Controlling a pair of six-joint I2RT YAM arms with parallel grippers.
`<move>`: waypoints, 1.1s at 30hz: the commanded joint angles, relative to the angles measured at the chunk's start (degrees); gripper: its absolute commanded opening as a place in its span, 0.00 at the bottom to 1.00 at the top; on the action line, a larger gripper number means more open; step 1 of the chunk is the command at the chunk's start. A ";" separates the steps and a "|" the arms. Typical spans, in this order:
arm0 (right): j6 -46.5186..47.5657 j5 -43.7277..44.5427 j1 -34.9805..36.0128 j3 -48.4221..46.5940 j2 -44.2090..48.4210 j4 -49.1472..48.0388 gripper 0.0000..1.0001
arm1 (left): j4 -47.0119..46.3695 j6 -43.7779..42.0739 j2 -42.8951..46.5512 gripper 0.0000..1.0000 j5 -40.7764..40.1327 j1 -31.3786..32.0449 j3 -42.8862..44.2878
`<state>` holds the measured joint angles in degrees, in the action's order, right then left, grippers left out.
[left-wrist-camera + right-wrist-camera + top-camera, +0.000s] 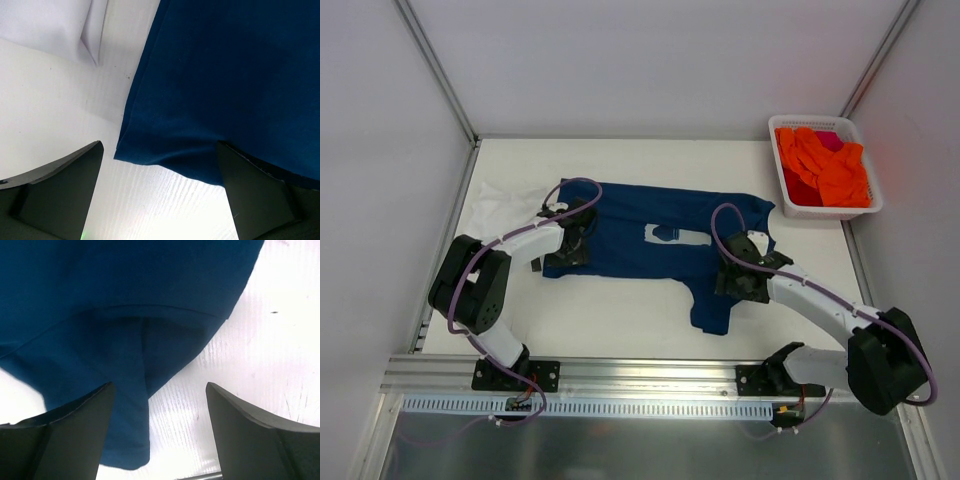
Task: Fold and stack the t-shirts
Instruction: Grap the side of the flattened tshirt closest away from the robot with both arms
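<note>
Black and spread wide, the fingers of your left claw hold nothing: one hangs over bare table, the other sits at the hem of the navy shirt, with the shirt's corner lying in the gap between them. You cannot tell from the wrist view whether that finger touches the cloth. Your right claw is also open and empty, low over the shirt's other end, where a sleeve sticks out toward the near edge; its left finger is over a blue fold and its right finger is over bare table. The navy shirt lies spread across the middle of the table with its pale print facing up, a little rumpled along the near side. Just beyond its left end, with a strip of table between them, the white shirt lies bunched up. At the far right corner, close to the navy shirt's right end, a white basket holds orange cloth.
</note>
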<state>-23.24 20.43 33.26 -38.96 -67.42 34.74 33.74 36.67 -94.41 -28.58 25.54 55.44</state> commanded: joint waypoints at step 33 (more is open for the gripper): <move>-7.86 3.39 4.80 -2.26 -6.40 1.11 0.50 | -0.51 -1.07 -0.25 0.96 1.07 0.04 -1.65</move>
<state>-28.62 21.15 36.86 -39.64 -71.79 33.15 33.15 36.49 -94.48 -28.73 25.52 55.44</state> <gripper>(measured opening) 0.495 0.964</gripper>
